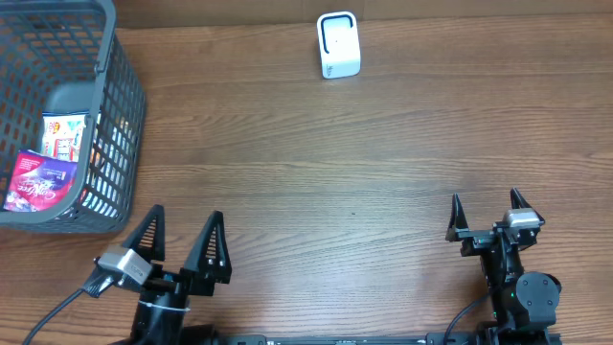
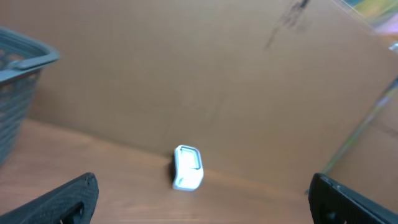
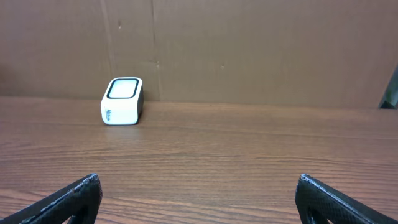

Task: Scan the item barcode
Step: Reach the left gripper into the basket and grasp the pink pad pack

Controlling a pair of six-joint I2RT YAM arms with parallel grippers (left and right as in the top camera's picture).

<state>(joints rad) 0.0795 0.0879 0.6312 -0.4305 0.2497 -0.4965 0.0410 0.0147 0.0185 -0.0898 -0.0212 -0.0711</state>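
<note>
A: Where was the packet (image 1: pixel 38 180)?
B: In the basket (image 1: pixel 129 125), well apart from the left gripper (image 1: pixel 185 213). The scanner (image 1: pixel 338 45) stood far off.
A: Jaws?
B: Left and right gripper (image 1: pixel 485 195) both gaped, empty.

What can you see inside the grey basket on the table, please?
A purple packet and a white printed packet sit in the basket; anything beneath them is covered.

Overhead looks down; both wrist views face the scanner (image 3: pixel 122 101).
</note>
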